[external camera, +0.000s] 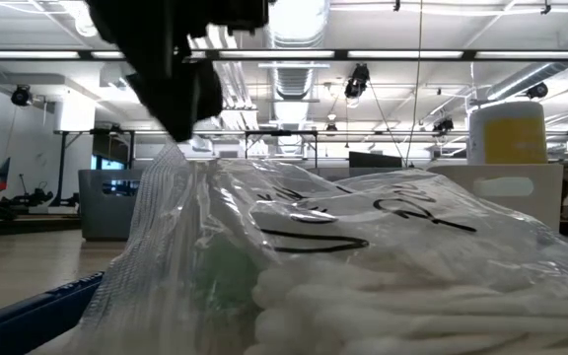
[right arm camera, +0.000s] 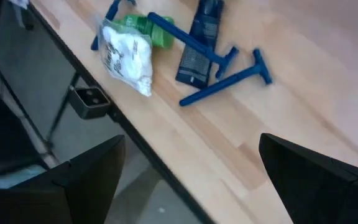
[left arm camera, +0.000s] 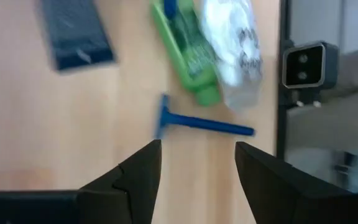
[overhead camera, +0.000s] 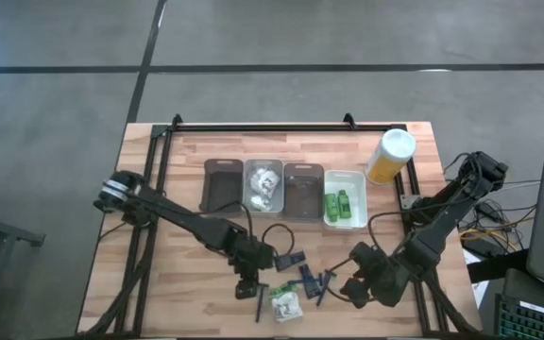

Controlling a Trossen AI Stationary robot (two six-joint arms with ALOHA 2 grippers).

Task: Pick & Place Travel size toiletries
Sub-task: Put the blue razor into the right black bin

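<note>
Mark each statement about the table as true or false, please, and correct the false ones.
1. The left hand is open above a blue razor. True.
2. The yellow bottle lies flat on its side. False: it stands upright beside the trays.
3. Green tubes lie in the white tray. True.
4. The right hand holds a razor. False: it is open and holds nothing.
5. All packets are already in trays. False: one packet lies near the table's front edge.

We count: trays (overhead camera: 263, 185) 4 | yellow bottle (overhead camera: 390, 156) 1 | razors (right arm camera: 225, 79) 3 | loose white packet (right arm camera: 127, 55) 1 | loose green tube (left arm camera: 190, 53) 1
</note>
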